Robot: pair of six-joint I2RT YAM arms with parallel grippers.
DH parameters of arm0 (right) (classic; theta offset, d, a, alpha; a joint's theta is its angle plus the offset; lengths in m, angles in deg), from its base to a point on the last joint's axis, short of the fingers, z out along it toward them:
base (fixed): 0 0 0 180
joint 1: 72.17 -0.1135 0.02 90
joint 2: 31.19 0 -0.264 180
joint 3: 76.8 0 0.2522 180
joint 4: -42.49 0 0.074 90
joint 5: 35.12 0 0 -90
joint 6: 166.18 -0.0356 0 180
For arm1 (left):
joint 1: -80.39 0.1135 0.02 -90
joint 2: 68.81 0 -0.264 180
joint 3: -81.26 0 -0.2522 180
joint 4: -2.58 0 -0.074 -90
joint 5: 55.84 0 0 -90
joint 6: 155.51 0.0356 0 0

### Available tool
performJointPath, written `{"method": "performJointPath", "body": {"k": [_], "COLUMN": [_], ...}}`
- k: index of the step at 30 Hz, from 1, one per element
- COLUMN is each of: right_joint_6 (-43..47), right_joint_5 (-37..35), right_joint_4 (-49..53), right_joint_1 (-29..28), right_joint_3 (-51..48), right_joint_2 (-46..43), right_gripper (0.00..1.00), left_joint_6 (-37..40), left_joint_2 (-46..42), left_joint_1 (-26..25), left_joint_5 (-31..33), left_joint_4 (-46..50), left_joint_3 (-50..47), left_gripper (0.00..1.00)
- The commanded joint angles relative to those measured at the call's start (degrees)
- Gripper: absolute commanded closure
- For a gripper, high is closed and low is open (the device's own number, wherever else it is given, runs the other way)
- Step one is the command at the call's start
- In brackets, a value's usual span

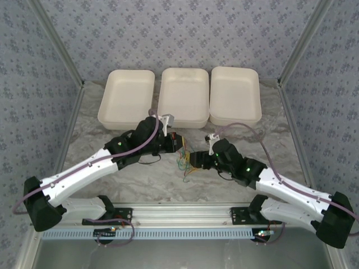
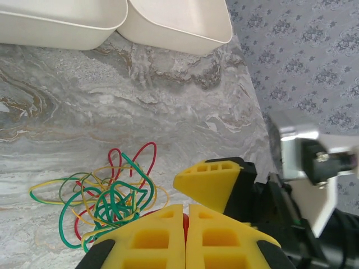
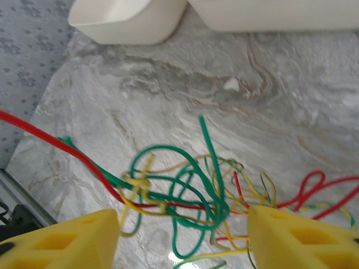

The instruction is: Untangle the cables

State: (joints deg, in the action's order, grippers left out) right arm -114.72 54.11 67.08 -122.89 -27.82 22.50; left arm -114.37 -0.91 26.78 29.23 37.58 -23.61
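Note:
The cables [image 1: 183,163] hang as a loose tangle of red, green and yellow wires above the marble table between the two grippers. My left gripper [image 1: 175,141] is just above and left of the tangle. In the left wrist view its yellow fingers [image 2: 151,235] are pressed together on a red cable [image 2: 185,223], with the tangle [image 2: 106,202] to their left. My right gripper [image 1: 197,159] is at the tangle's right side, its jaws wide apart. Green and yellow loops [image 3: 190,190] lie between its fingers [image 3: 61,241] untouched, and a red cable [image 3: 50,140] runs taut up to the left.
Three white trays [image 1: 106,115] [image 1: 164,112] [image 1: 214,115] stand in a row at the back of the table. One yellow finger of the right gripper [image 2: 210,182] is close beside the left gripper's fingers. Patterned walls close in both sides.

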Motion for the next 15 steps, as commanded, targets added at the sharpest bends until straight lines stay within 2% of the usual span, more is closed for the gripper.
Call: {"method": "performJointPath", "body": {"k": [1,4,8,15], "right_joint_6": [-3.2,-4.9,-7.5,-10.5], "right_joint_5": [-0.4,-0.6,5.1,9.8], "right_joint_4": [-1.6,-2.7,-7.5,-13.1], "right_joint_1": [-0.1,1.2,5.4,6.3], "right_joint_3": [-2.0,-3.9,-5.5,-3.3], "right_joint_2": [-0.5,-0.8,-0.2,6.4], "right_gripper": [0.33,0.32,0.35,0.42], "left_joint_6": [0.9,1.0,0.6,0.4], "left_joint_2": [-1.8,-1.8,-2.4,-2.8], "left_joint_1": [0.3,0.3,0.4,0.3], "left_joint_5": [-1.2,-1.4,-1.5,-1.8], "left_joint_4": [-0.1,-0.1,-0.6,-1.4], "left_joint_3": [2.4,2.3,1.6,0.7], "left_gripper": [1.0,1.0,1.0,1.0]}}
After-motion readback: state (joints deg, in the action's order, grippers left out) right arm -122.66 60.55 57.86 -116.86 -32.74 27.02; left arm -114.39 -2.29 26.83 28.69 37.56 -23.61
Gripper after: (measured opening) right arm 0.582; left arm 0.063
